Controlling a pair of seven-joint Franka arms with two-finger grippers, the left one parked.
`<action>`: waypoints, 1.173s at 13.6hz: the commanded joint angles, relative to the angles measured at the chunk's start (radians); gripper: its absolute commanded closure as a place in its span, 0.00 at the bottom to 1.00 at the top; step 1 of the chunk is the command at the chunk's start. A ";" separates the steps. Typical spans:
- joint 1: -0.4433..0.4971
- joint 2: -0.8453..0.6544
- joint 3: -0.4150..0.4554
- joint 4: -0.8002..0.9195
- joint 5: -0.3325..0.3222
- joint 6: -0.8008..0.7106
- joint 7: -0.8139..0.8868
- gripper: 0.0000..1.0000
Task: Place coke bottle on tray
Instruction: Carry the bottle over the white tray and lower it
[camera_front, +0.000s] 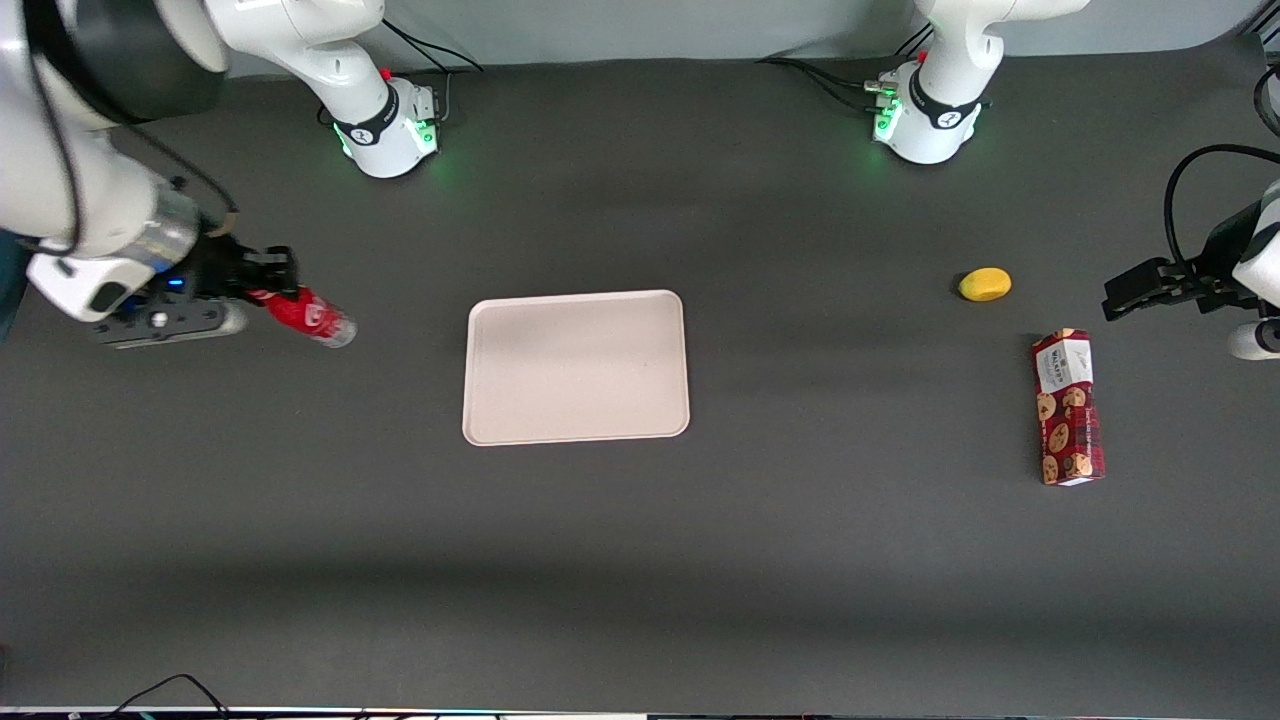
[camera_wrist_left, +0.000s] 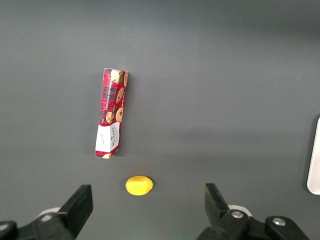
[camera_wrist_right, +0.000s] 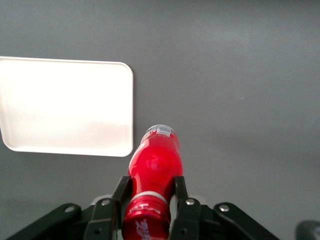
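Table (camera_front: 640, 560): dark grey cloth top, carrying everything below.
Tray (camera_front: 576, 366): pale, flat, low-rimmed, nothing on it; the landmark for every place here.
Cookie box (camera_front: 1068, 407): lying flat, well away from the tray toward the parked arm's end; no part in this step.
Gripper (camera_front: 283, 283): well off the tray toward the working arm's end, fingers (camera_wrist_right: 179, 187) clamped on the bottle near its cap end.
Bottle (camera_front: 310, 317): red, held tilted, clear base pointing toward the tray; it is well clear of the table.
Lemon (camera_front: 985, 284): beside the cookie box, also well apart from the tray.
Step in hand: probably carrying the bottle to the tray.
Doing it well: carry it high enough for the base to pass the rim, stop over the tray's middle, lower until the bottle rests, then release.
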 joint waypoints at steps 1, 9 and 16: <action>0.090 -0.003 -0.007 -0.045 0.035 0.093 0.172 1.00; 0.172 0.045 0.044 -0.389 0.039 0.607 0.315 1.00; 0.172 0.146 0.049 -0.442 -0.010 0.744 0.311 1.00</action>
